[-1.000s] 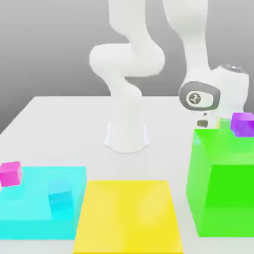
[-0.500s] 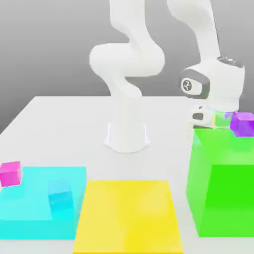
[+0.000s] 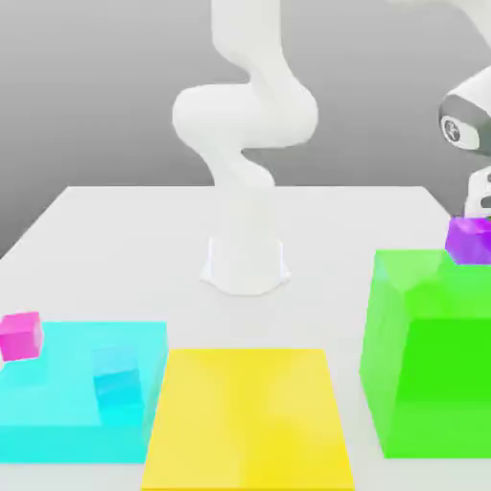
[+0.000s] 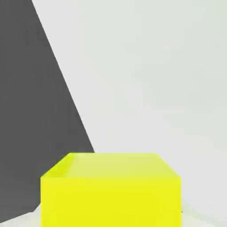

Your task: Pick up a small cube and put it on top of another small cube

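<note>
Now the jaws are clamped on the yellow cube (image 4: 111, 188), seen close at the hand, so it can travel. The target pink cube (image 3: 20, 336) sits on the cyan block (image 3: 67, 422), well apart from the arm (image 3: 467, 120).

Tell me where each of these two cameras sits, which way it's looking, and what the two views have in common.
Exterior view: off the arm, facing the robot's base across the white table; it shows the green block, purple cube, magenta-pink cube, yellow slab and the white arm.
Hand view: on the hand, looking past the small yellow cube held close before it, toward the table and grey backdrop.
Shared: the white table surface and grey background.
</note>
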